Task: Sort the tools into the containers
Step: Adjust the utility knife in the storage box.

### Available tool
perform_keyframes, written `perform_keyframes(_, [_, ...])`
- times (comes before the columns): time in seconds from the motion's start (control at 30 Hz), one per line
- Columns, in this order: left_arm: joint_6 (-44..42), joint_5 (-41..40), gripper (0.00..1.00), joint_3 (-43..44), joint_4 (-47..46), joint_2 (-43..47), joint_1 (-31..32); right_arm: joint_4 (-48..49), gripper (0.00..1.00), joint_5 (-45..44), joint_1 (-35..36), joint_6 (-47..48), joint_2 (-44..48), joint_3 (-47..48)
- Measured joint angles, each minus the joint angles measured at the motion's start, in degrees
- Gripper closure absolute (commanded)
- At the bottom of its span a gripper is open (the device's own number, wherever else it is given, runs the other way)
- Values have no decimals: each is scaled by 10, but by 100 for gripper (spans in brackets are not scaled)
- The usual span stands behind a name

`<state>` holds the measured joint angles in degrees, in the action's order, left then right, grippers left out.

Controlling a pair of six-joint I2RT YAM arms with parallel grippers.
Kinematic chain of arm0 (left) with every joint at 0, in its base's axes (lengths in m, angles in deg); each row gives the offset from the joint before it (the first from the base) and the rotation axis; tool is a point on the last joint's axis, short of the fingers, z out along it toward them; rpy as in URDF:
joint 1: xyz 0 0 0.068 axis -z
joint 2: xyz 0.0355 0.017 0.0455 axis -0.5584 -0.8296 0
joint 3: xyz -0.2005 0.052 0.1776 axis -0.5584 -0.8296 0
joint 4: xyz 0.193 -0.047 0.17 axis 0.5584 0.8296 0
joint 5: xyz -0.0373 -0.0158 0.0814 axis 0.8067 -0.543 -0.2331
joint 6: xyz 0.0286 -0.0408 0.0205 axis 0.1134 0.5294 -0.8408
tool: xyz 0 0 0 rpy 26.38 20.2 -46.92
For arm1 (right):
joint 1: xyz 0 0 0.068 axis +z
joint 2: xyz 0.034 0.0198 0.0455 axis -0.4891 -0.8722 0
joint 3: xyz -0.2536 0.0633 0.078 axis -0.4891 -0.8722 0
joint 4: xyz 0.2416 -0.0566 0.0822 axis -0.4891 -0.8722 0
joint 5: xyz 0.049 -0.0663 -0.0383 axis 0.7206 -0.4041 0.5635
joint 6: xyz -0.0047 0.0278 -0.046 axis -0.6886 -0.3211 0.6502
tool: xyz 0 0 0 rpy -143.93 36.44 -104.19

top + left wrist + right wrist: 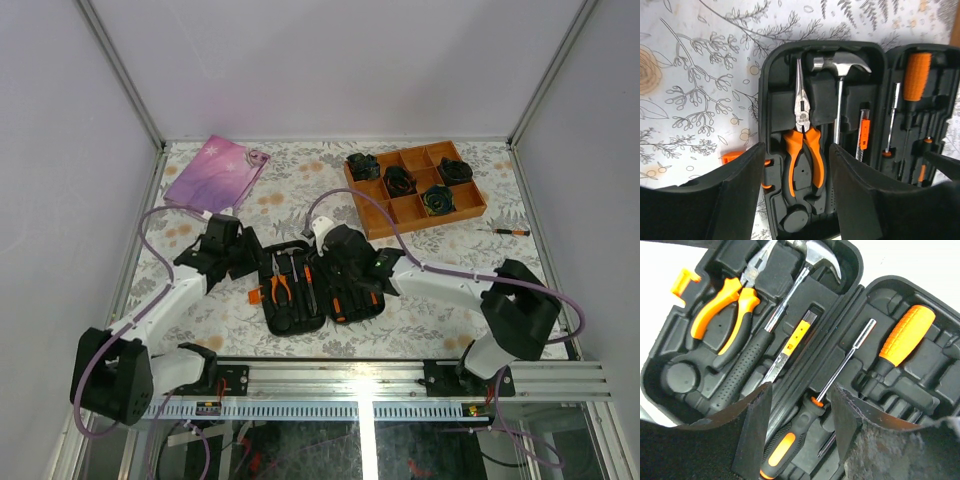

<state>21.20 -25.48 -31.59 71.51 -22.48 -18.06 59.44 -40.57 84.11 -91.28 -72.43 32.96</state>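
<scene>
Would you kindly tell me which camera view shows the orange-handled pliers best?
The left wrist view: the pliers lie whole and centred in the open case. The right wrist view has them at the frame's upper edge; the top view shows them only tiny.

Case open mid-table, driver half partly covered from above: left gripper at the rear left edge of the pliers half, right gripper over the driver half, close to the hinge. Tray blocks rear right, pouch rear left. Passage between them. Cable arches between case and tray. Room left of case. Screwdriver lies near the right edge.
</scene>
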Motion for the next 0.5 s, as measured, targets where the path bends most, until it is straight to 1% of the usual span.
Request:
perform_keyframes(0.13, [20, -14, 48, -16, -26, -34, 18, 10, 44, 4, 0, 28, -37, 7])
perform_keyframes(0.3, [28, -29, 48, -18, -57, -56, 21, 11, 44, 11, 0, 47, -77, 28])
perform_keyframes(0.5, [28, -37, 48, -19, -86, -80, 21, 12, 44, 21, 0, 55, -103, 43])
